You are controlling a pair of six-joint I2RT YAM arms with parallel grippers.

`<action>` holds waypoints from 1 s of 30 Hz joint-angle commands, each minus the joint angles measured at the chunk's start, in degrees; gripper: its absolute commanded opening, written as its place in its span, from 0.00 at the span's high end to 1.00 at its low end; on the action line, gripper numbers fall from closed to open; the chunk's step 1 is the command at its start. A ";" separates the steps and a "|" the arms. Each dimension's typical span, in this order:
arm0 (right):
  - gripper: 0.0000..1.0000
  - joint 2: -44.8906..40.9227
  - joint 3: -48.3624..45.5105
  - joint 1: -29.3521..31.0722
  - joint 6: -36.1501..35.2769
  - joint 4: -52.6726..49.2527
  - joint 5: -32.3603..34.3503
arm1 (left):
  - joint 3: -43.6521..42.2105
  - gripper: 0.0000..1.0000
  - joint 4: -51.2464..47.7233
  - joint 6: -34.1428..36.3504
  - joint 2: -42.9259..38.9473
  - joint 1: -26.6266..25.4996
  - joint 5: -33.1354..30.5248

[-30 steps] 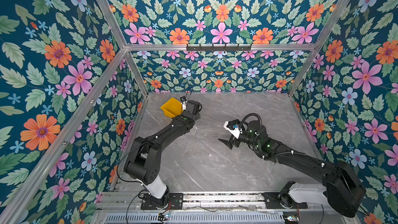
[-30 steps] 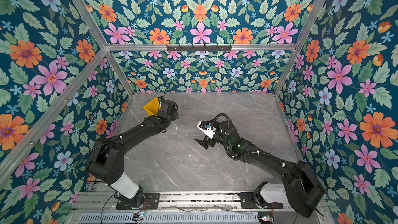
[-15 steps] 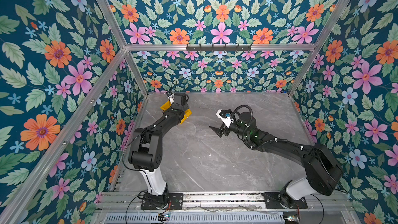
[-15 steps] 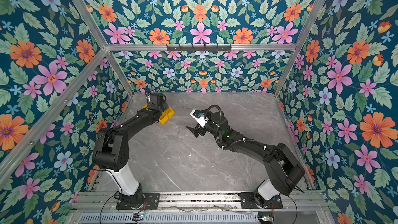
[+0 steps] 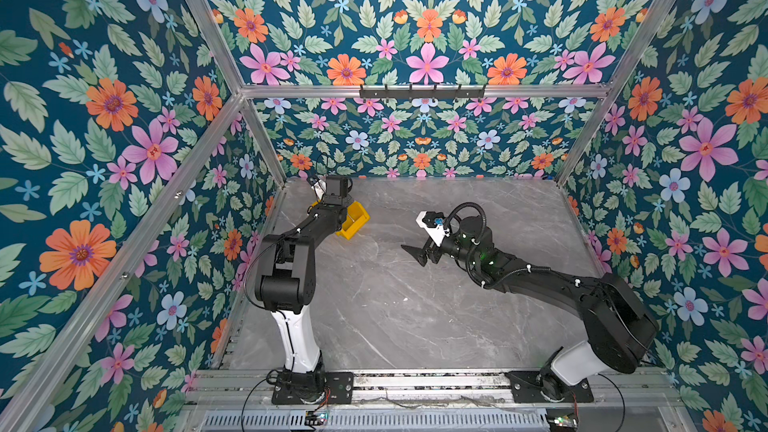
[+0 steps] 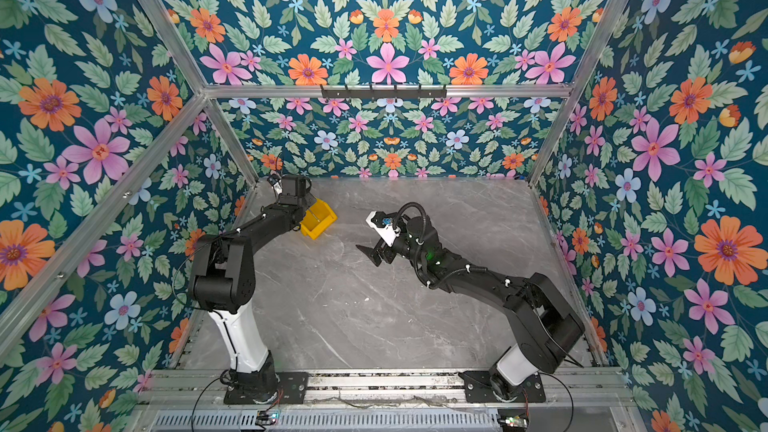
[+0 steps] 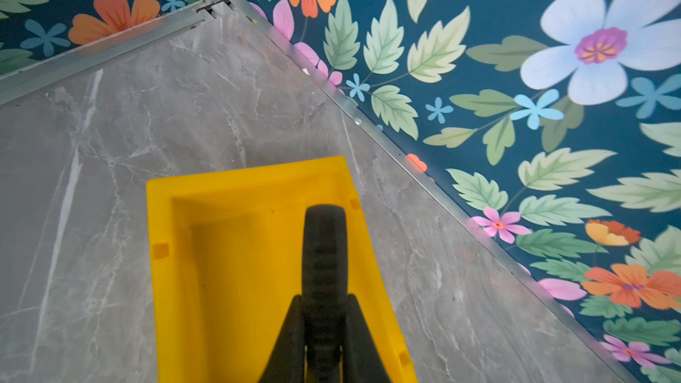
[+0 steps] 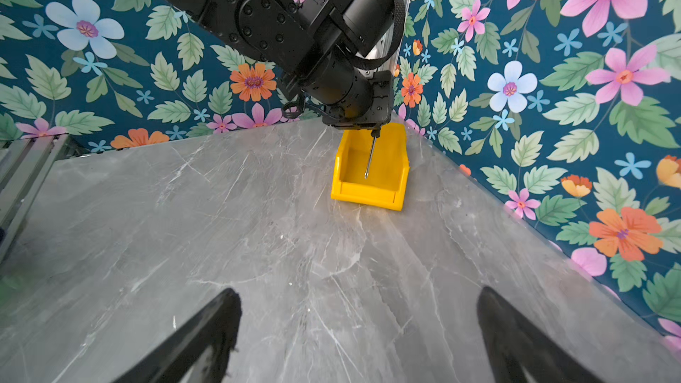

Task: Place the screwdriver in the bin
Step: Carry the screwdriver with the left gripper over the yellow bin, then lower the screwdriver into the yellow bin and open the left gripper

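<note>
While clamping screwdriver (image 7: 323, 248), left hand (image 7: 323, 302) overhangs bin (image 7: 243, 173).

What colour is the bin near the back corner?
Bright yellow all over. The bin shows best in the left wrist view.

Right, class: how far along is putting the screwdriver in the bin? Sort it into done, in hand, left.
Done: the left tool is shut on the screwdriver, above the bin. In hand: the shaft points down into the bin. Left: let go of it. The right tool hangs open above the table.
</note>
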 commanded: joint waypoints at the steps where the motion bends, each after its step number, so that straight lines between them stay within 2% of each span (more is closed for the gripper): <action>1: 0.01 -1.10 -1.11 0.09 1.19 0.73 -0.88 | 0.77 0.96 1.58 -1.54 1.04 0.21 -3.03; 19: 0.01 -3.71 -3.48 0.08 0.15 -0.69 -0.35 | 1.65 0.93 2.08 -2.08 6.04 0.65 -6.08; 30: 0.01 -3.61 -3.08 0.09 0.14 -1.35 -0.75 | 2.10 0.93 1.74 -2.24 7.42 1.02 -5.74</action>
